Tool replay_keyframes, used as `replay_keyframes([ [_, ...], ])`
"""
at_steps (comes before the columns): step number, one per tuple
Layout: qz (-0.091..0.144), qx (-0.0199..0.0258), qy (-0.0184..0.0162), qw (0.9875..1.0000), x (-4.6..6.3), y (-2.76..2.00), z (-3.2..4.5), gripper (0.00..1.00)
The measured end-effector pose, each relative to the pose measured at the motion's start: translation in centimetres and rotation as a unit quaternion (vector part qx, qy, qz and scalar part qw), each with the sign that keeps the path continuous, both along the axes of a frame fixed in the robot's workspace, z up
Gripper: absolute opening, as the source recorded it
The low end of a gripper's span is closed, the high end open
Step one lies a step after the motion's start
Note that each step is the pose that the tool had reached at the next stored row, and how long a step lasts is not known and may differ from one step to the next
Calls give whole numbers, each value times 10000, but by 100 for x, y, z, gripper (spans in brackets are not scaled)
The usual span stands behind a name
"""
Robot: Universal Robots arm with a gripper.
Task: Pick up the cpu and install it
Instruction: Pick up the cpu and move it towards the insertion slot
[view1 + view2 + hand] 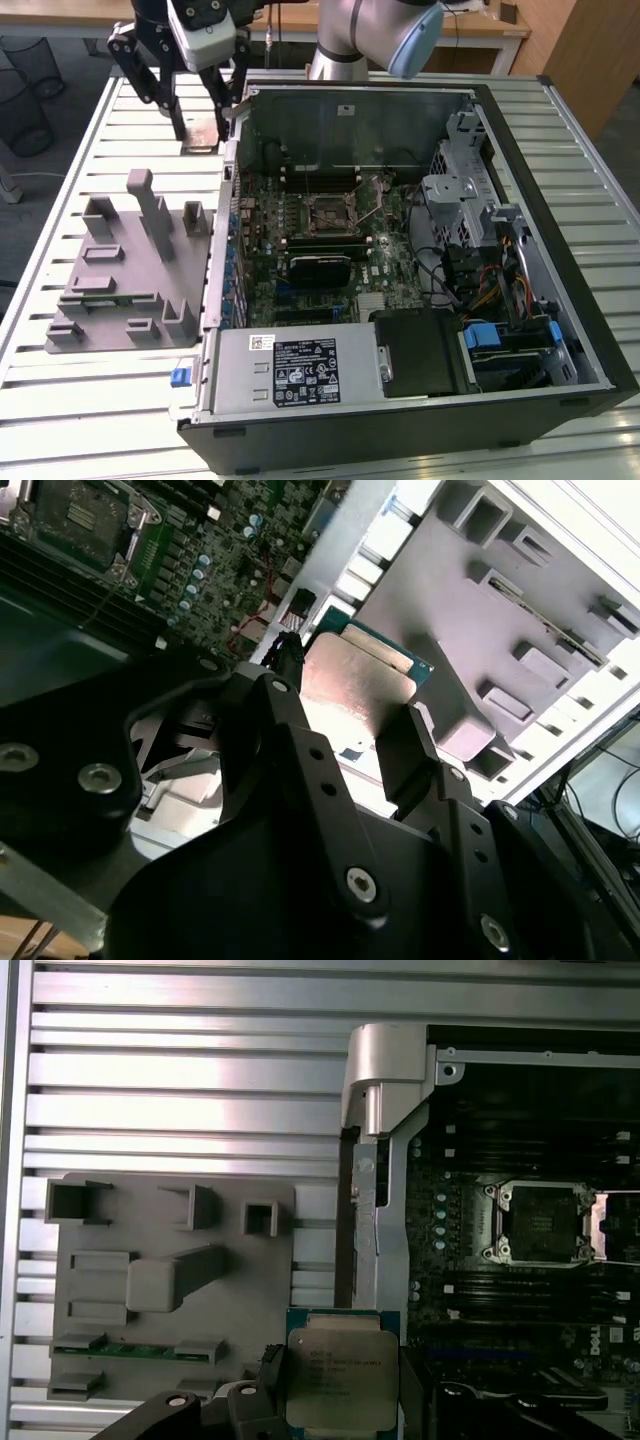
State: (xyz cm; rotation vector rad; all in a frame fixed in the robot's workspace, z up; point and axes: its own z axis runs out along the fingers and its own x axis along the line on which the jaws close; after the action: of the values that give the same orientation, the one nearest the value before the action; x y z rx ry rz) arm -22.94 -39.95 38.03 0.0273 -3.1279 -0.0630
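Observation:
The cpu (340,1378) is a flat square chip with a silvery top and a thin green rim. My gripper (338,1385) is shut on it, one black finger on each opposite edge. In the second wrist view the cpu (362,675) sits between the fingers (408,742) of the gripper (350,705). In the exterior view the gripper (200,125) holds the cpu (201,136) over the slatted table, just outside the computer case's back left corner. The open motherboard socket (330,212) lies inside the case, also seen as the socket (545,1222).
A grey holder block (120,270) with slots and posts sits on the slatted table (80,400) at the exterior view's left of the open computer case (420,300). The case's metal side wall (225,230) stands between the gripper and the motherboard. Cables and drive bays fill the case's right side.

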Motion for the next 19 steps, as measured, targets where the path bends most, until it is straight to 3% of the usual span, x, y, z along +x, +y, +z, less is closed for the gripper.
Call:
replay_keyframes([
  [6,-1,1,-1,10000,141,13,-2,54],
  [19,-1,0,-1,10000,557,62,-6,54],
])
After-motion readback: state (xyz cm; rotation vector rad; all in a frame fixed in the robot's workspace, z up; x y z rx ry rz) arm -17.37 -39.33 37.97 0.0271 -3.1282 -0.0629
